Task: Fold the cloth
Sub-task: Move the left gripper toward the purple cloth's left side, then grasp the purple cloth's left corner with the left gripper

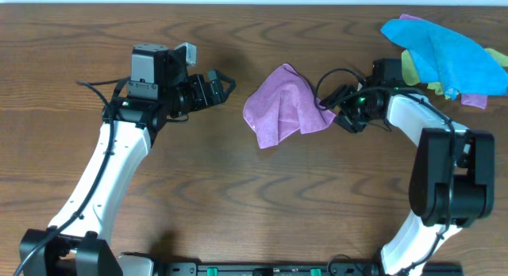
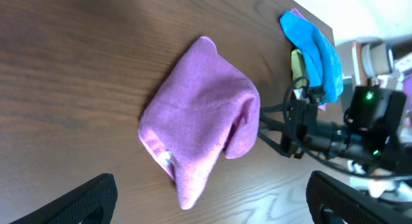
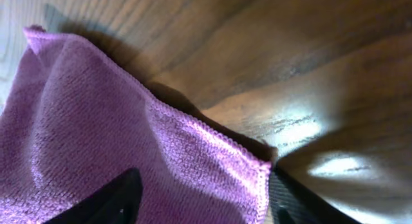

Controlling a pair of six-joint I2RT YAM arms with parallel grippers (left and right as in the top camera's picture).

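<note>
Both spread wide: left hand [image 1: 224,86] apart, right hand [image 1: 333,104] straddling cloth [image 1: 282,108] corner, fingertips [image 3: 121,197] cropped.

overhead looks straight down; both wrist views share the cloth [image 1: 284,103], the right one closest.

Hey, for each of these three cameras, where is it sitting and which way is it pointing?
Overhead: fixed above the wooden table, looking straight down; both arms show, left gripper and right gripper.
Left wrist: on the left arm, facing across the table at the crumpled lilac microfiber cloth; own fingertips in the bottom corners.
Right wrist: low over the cloth's corner; own fingers at the bottom edge.
Shared: all three see the cloth.
</note>
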